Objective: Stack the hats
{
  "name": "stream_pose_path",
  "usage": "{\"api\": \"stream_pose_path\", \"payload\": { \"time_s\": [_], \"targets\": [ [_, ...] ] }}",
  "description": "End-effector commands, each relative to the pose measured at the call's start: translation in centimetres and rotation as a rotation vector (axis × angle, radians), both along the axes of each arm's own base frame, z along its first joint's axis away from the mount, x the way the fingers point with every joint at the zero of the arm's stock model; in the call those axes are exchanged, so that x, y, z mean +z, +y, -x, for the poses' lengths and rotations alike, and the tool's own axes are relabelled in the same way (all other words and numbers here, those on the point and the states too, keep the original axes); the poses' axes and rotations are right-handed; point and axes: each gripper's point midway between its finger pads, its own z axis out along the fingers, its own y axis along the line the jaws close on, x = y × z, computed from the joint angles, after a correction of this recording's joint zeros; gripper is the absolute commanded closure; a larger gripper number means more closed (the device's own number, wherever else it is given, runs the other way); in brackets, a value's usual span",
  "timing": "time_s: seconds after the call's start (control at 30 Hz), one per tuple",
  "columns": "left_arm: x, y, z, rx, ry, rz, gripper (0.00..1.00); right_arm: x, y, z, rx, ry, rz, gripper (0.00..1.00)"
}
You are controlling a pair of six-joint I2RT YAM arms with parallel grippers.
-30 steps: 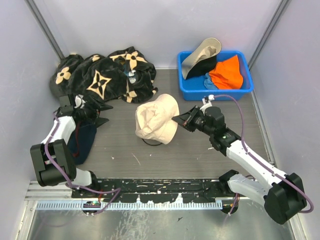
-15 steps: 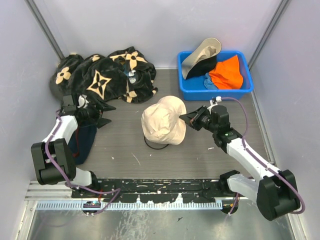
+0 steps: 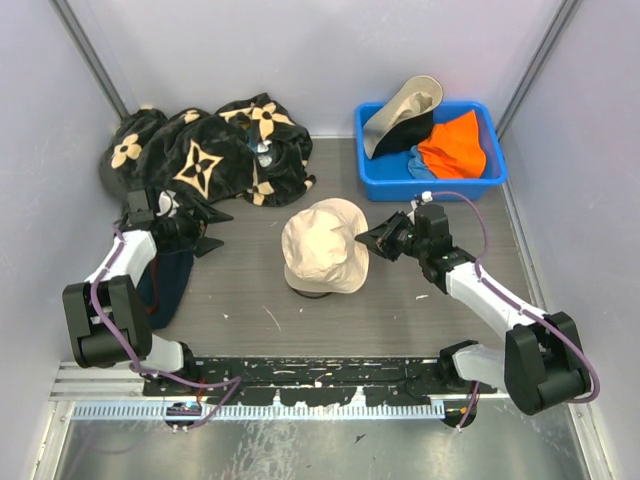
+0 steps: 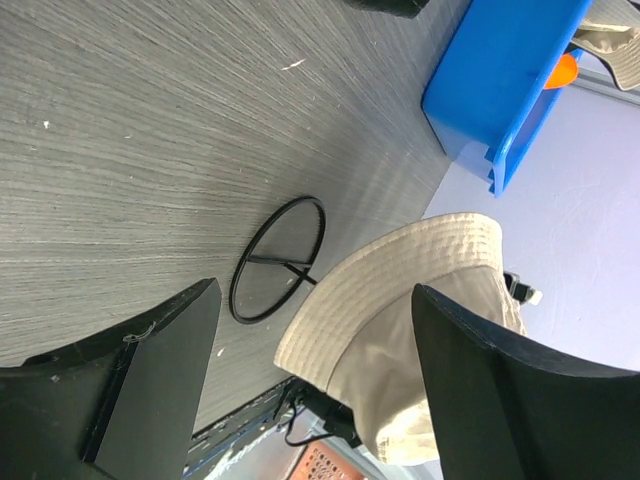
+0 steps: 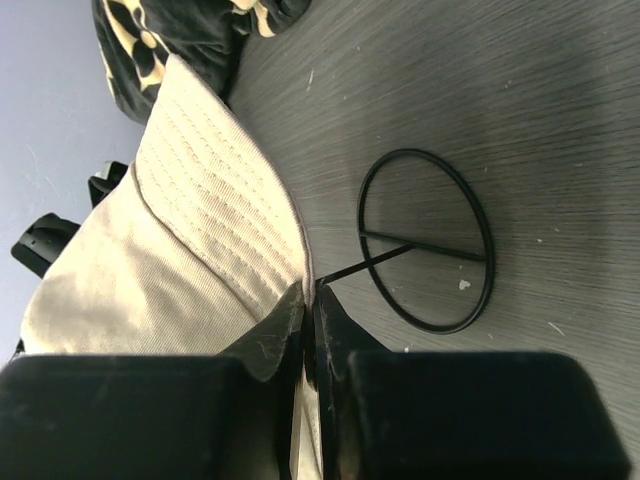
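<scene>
Beige cotton fills the middle of the top view: a beige hat (image 3: 322, 245) sits crown-up over a thin black wire stand (image 3: 310, 291), whose round base ring lies flat on the grey wood-grain table (image 3: 400, 320) and peeks out under the hat's lower edge. In the right wrist view the ring and its spoke lie to the right of the stitched brim.

The right gripper (image 3: 370, 238) reaches in from the right of the frame and meets the brim's right edge. Its wrist camera shows the two dark fingers nearly pressed together with a fold of the beige brim pinched between them.

The left gripper (image 3: 208, 228) is at the left of the frame, well apart from the hat, its jaws spread wide and holding nothing. Between them its own camera looks across the table at the stand and the outside of the hat. Just below it a dark navy garment (image 3: 168, 285) lies beside the left arm.

In the upper right stands a blue bin (image 3: 430, 186) with an orange hat (image 3: 455, 148) inside, a light blue hat (image 3: 420, 166) partly under it, and a tan hat (image 3: 412, 102) with a dark underside propped on the bin's back left rim. A black cloth with tan flower motifs (image 3: 200, 150) is heaped in the upper left.
</scene>
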Motion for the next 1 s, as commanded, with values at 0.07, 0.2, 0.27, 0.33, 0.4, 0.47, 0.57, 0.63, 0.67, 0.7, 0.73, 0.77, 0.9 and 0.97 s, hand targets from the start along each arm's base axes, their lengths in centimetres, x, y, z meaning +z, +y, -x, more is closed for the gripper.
{"api": "stream_pose_path", "payload": {
  "time_s": [0.07,0.2,0.27,0.33,0.4,0.47,0.57,0.63,0.67,0.7,0.73,0.77,0.9,0.97],
  "targets": [
    [0.6,-0.2,-0.5,-0.016,-0.012,-0.002,0.16,-0.3,0.3,-0.8,0.037,-0.027,0.039,0.87],
    [0.7,-0.2,-0.5,-0.020,-0.013,-0.006,0.16,-1.4,0.5,-1.1,0.058,-0.006,0.067,0.83],
    [0.8,-0.2,-0.5,-0.021,-0.014,-0.006,0.16,-1.8,0.5,-1.1,0.066,0.002,0.083,0.81],
    [0.8,-0.2,-0.4,-0.021,-0.013,-0.006,0.16,-1.9,0.5,-1.1,0.068,0.004,0.085,0.73],
    [0.8,-0.2,-0.4,-0.020,-0.012,-0.006,0.16,-1.6,0.5,-1.1,0.070,-0.006,0.087,0.70],
    [0.8,-0.2,-0.4,-0.021,-0.012,-0.005,0.16,-1.1,0.2,-1.1,0.059,-0.021,0.099,0.66],
    [0.8,-0.3,-0.4,-0.028,-0.013,-0.002,0.16,0.1,-0.5,-1.3,0.034,-0.052,0.131,0.51],
    [0.7,-0.3,-0.4,-0.031,-0.013,-0.002,0.16,0.5,-1.3,-1.4,0.010,-0.060,0.178,0.45],
    [0.7,-0.3,-0.4,-0.034,-0.014,-0.002,0.16,0.6,-1.6,-1.5,-0.002,-0.062,0.203,0.43],
    [0.7,-0.4,-0.3,-0.036,-0.014,-0.003,0.16,0.6,-1.9,-1.6,-0.009,-0.064,0.219,0.42],
    [0.6,-0.4,-0.3,-0.038,-0.012,-0.003,0.16,0.6,-2.2,-1.7,-0.015,-0.062,0.237,0.41],
    [0.6,-0.5,-0.3,-0.041,-0.014,-0.003,0.16,0.6,-2.4,-1.8,-0.022,-0.061,0.252,0.41],
    [0.7,-0.6,-0.3,-0.047,-0.017,-0.005,0.16,0.8,-3.5,-2.3,-0.060,-0.063,0.291,0.40],
    [0.8,-0.5,-0.2,-0.048,-0.018,-0.011,0.16,1.1,-4.0,-2.8,-0.078,-0.061,0.319,0.38]
  ]
}}
